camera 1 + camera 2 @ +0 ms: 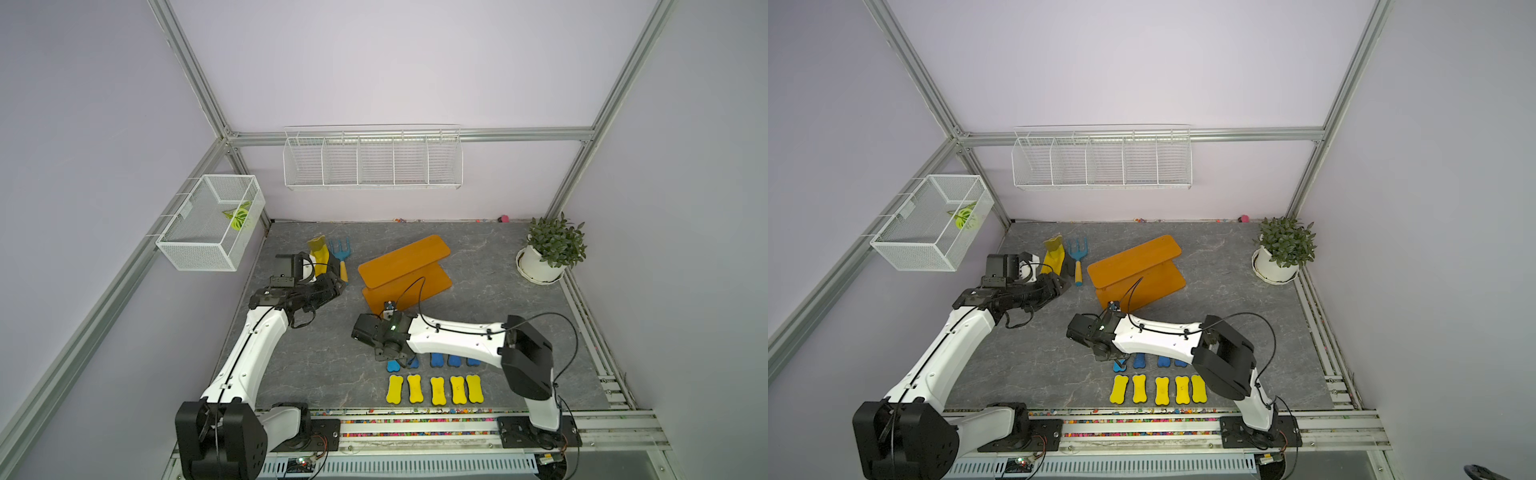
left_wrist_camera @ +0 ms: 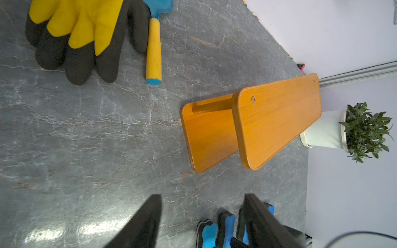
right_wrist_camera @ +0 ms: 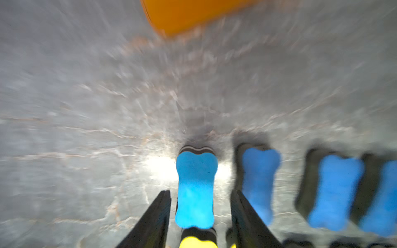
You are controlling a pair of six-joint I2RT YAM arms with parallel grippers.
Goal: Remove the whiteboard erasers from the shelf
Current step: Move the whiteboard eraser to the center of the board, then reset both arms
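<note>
Starting at the left wall: mesh basket (image 1: 195,249) with a green leaf (image 1: 239,216) inside. Next, left pincer (image 2: 202,195) over bare table (image 1: 316,365), fingers (image 2: 148,223) spread wide, nothing between them. Near it, yellow-and-black gloves (image 1: 319,257) flat on the table, blue rake (image 1: 341,257) with a yellow handle lying just beside them. Further right, near mid-table, orange shelf (image 1: 405,259) set at a slant, two boards, upper one stepped back over the lower. Same shelf plain in the left wrist view, a screw head showing on the upper board. On the back wall above, long white wire rack (image 1: 372,166). In front of the shelf and apart from it, all ten erasers down on the table in two rows: five blue erasers (image 1: 436,359) in the farther row, partly hidden under the right arm (image 1: 453,338) in both top views, and five yellow erasers (image 1: 438,390) in the nearer row, side by side, close to the table's front edge. Right pincer (image 3: 200,191) low over the leftmost blue eraser (image 3: 194,189), parted, one finger (image 3: 154,221) on either side with a thin gap each way: straddling, not clamping. Right wrist view blurred. At far right, near the back corner, potted plant (image 1: 548,249) in a white pot.
</note>
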